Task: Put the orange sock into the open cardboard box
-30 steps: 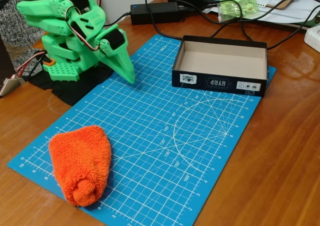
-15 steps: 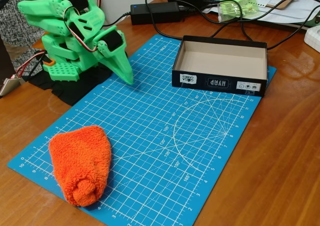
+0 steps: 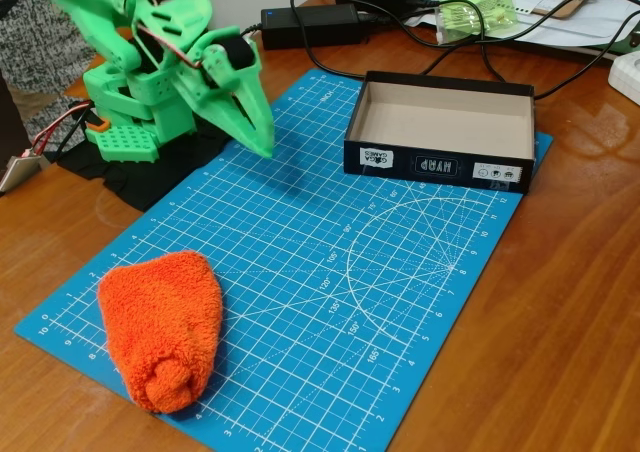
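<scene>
Orange sock (image 3: 163, 329) lies on the near left corner of the blue cutting mat (image 3: 330, 272), well apart from the green end effector (image 3: 262, 140), which hangs above the mat's far left part, pointing slantwise down and to the right. From the end effector the sock lies toward the camera and slightly left; its long axis runs near-to-far, knobbly end nearest. Open cardboard box (image 3: 440, 132) sits at the mat's far right corner, empty. The fingers appear closed together, holding nothing. The arm's upper links are cut off at the top edge.
</scene>
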Robot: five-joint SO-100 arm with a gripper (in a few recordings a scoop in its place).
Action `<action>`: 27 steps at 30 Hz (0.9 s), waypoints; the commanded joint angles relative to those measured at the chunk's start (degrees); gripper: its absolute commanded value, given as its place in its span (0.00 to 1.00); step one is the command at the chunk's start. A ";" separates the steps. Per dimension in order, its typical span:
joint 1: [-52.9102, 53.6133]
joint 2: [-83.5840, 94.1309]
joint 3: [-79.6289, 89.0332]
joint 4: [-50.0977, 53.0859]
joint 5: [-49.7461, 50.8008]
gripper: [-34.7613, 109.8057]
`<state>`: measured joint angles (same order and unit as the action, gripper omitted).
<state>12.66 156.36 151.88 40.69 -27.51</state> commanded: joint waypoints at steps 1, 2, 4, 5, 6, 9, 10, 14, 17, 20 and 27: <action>6.06 -13.89 -16.44 2.64 -13.36 0.26; 7.73 -17.49 -19.69 4.39 -18.19 0.27; 10.90 -24.61 -25.05 8.79 -30.59 0.29; 12.66 -27.86 -26.89 10.11 -36.30 0.31; 14.59 -30.94 -28.21 10.99 -41.84 0.32; 21.09 -37.88 -31.20 16.52 -60.03 0.40; 23.55 -39.64 -32.70 18.98 -65.04 0.45; 31.73 -44.56 -38.14 23.29 -74.71 0.52; 35.86 -47.99 -40.87 19.34 -76.38 0.52; 38.58 -51.94 -44.21 13.62 -76.29 0.53; 40.96 -58.27 -48.78 -3.43 -70.31 0.53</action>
<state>52.56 99.14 105.73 41.92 -98.00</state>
